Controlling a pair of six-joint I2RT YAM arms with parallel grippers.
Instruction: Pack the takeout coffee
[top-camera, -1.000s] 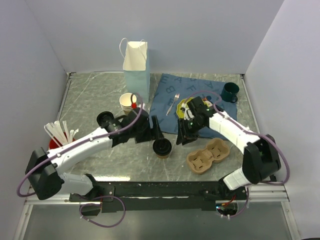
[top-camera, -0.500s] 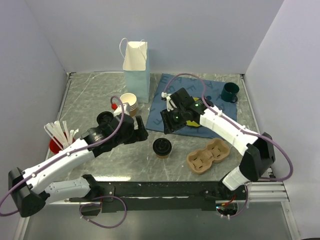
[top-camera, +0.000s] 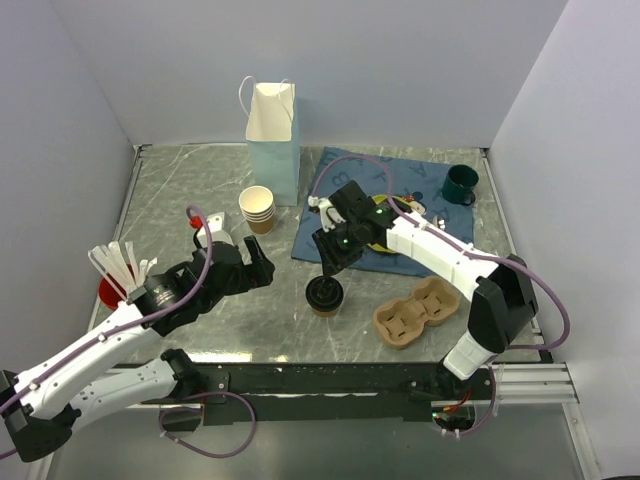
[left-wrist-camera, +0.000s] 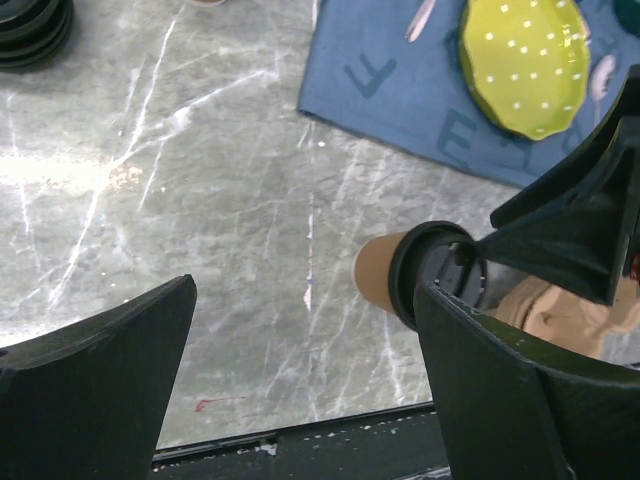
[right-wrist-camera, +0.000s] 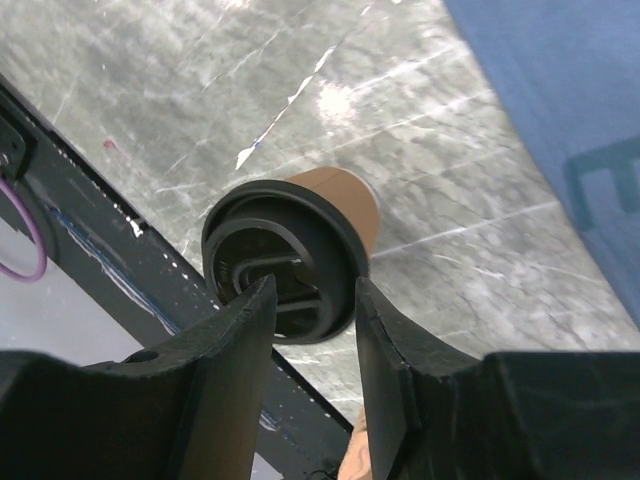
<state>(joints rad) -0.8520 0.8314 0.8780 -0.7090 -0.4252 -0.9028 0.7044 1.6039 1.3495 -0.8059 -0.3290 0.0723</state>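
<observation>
The takeout coffee (top-camera: 325, 296), a brown paper cup with a black lid, stands upright on the marble table near the front edge. My right gripper (top-camera: 329, 264) hangs directly over it, pointing down. In the right wrist view its two fingers (right-wrist-camera: 235, 340) stand partly apart in front of the lid (right-wrist-camera: 285, 250), and their gap is narrower than the lid. My left gripper (top-camera: 257, 268) is open wide to the cup's left and holds nothing. In the left wrist view the cup (left-wrist-camera: 385, 278) shows beside the right finger, apart from it.
A white paper bag (top-camera: 270, 125) stands at the back, with a stack of cream cups (top-camera: 257, 208) in front of it. A cardboard cup carrier (top-camera: 415, 312) lies right of the coffee. A blue cloth (top-camera: 335, 185), a yellow plate (left-wrist-camera: 525, 60), a green mug (top-camera: 460, 183) and a red holder of white sticks (top-camera: 115, 275) are also here.
My left arm has drawn back to the left, away from the cup, with its jaws opened wide. My right gripper has swung from the cloth side to above the cup's lid.
</observation>
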